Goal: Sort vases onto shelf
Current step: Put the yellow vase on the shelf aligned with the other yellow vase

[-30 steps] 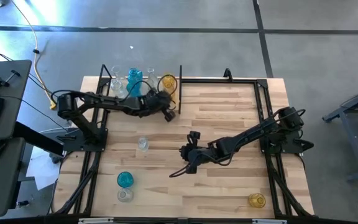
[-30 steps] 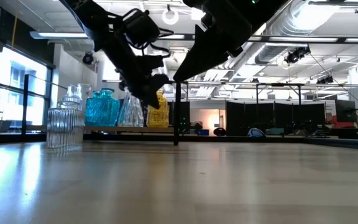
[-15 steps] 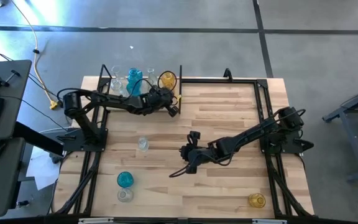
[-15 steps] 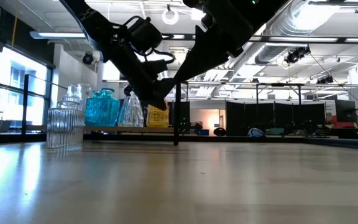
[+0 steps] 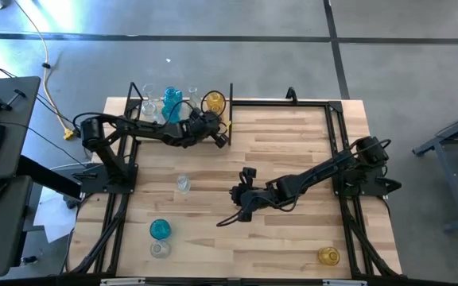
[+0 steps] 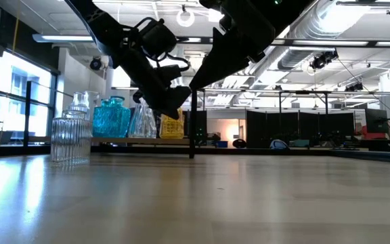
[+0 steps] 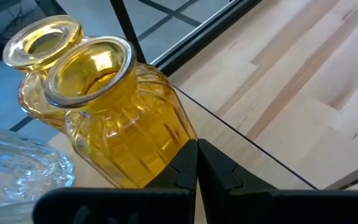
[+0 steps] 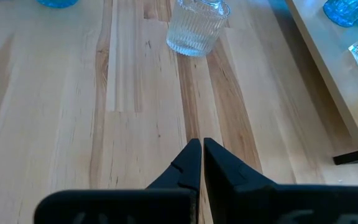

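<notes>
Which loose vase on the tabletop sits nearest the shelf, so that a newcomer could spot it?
Start at the small raised light-wood shelf in the table's far left corner, where the left gripper hovers. Come toward the near edge to the small ribbed clear glass vase standing alone on the planks. Unlike the teal-blue glass vase and the amber-yellow glass vase, it is colourless and stands mid-table.

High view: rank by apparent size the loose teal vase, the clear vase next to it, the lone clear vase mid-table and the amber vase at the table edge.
1. teal vase and amber vase: they look alike, so no ranking between them.
2. clear vase beside the teal one.
3. lone clear vase, smallest.
</notes>
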